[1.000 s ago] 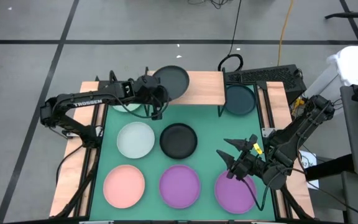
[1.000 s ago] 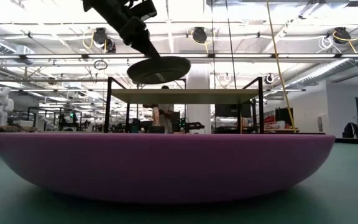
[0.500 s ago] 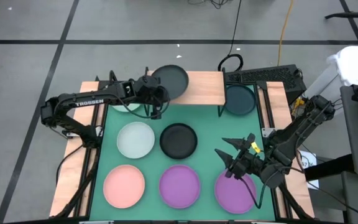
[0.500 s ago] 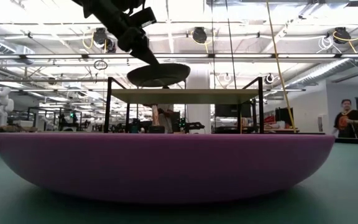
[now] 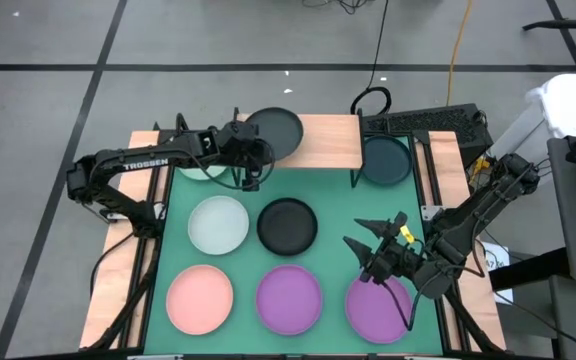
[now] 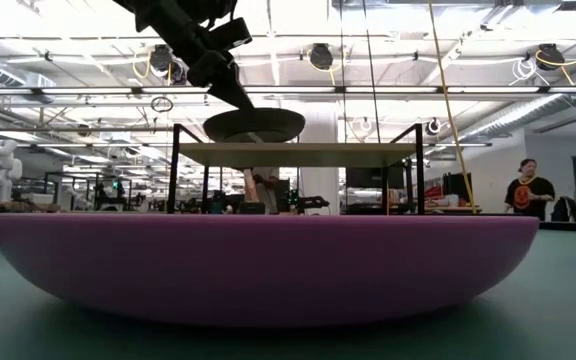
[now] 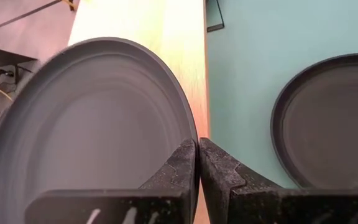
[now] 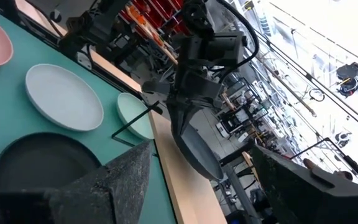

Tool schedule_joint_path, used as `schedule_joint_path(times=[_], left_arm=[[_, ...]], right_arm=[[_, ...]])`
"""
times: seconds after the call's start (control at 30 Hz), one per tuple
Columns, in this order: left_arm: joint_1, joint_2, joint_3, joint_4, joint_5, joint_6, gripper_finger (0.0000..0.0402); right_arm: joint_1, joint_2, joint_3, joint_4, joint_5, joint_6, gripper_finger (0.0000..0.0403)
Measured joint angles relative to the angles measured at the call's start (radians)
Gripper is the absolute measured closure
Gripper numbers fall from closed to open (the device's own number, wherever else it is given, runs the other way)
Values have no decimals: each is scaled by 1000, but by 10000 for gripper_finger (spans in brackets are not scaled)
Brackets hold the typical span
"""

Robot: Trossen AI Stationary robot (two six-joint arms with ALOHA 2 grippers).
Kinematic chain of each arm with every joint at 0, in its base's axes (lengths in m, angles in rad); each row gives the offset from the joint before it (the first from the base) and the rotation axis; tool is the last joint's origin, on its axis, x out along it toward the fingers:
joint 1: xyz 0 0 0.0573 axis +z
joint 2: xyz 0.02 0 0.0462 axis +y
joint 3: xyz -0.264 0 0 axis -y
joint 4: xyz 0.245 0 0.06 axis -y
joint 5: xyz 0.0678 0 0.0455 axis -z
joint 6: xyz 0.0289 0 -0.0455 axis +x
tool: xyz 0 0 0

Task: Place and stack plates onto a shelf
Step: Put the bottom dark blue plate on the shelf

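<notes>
"TROSSEN" on left arm [image 5: 148, 160]

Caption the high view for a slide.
Left gripper holds a dark plate over the shelf; open right gripper waits above a purple plate.

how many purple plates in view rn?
2. One purple plate at the mat's near edge in the middle; the other to its right, partly under the right gripper. None seems hidden.

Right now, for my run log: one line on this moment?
left gripper shut on dark plate | over shelf | right gripper open above purple plate
</notes>
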Motion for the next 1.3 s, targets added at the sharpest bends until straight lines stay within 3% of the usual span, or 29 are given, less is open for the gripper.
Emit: schedule_joint_path(times=[0.8, 1.3], left_arm=[[6, 7, -3, 7, -2, 9, 378], [12, 9, -143, 146, -11, 26, 377]], right_arm=[[0, 0, 0, 7, 0, -1, 145], [1, -1, 0, 6, 0, -2, 145]])
